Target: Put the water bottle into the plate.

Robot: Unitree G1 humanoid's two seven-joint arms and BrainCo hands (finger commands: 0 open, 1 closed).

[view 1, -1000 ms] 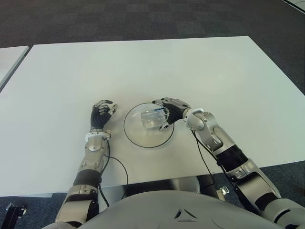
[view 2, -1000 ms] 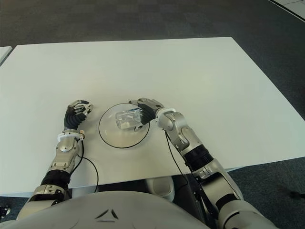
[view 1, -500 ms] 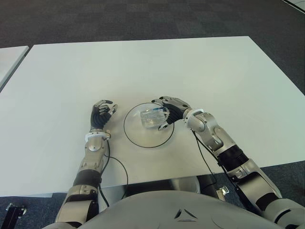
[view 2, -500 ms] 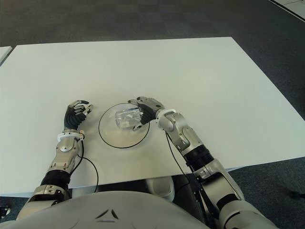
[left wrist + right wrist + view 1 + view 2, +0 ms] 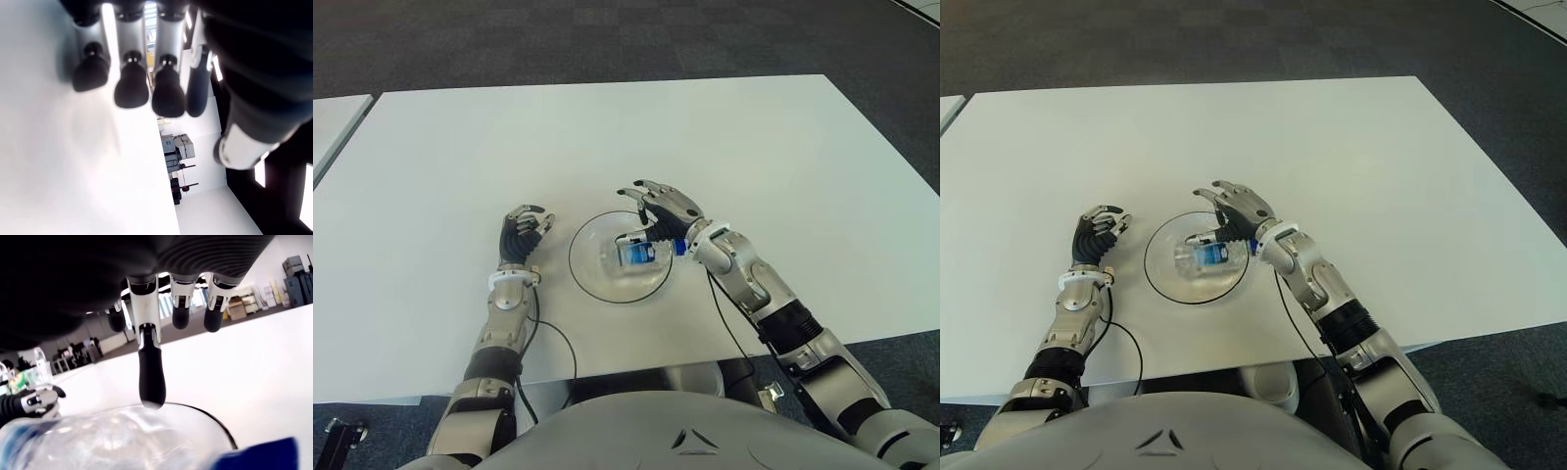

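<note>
The clear water bottle [image 5: 634, 253] lies on its side inside the glass plate [image 5: 590, 278], its blue cap [image 5: 264, 455] turned toward my right wrist. My right hand [image 5: 661, 208] hovers at the plate's far right rim, open, fingers [image 5: 150, 377] spread above the bottle and holding nothing. In the right wrist view the bottle [image 5: 122, 440] fills the bottom just under the fingertips. My left hand [image 5: 522, 233] shows left of the plate on the white table [image 5: 724, 137], its fingers [image 5: 132, 88] curled around nothing.
The white table stretches wide beyond and to both sides of the plate. A thin black cable [image 5: 558, 338] runs along each forearm near the table's front edge. Dark carpet [image 5: 607, 39] lies behind the table.
My right hand has opened and lifted its fingers off the bottle. The bottle now lies free in the plate, turned with its blue cap showing. The left hand has not moved.
</note>
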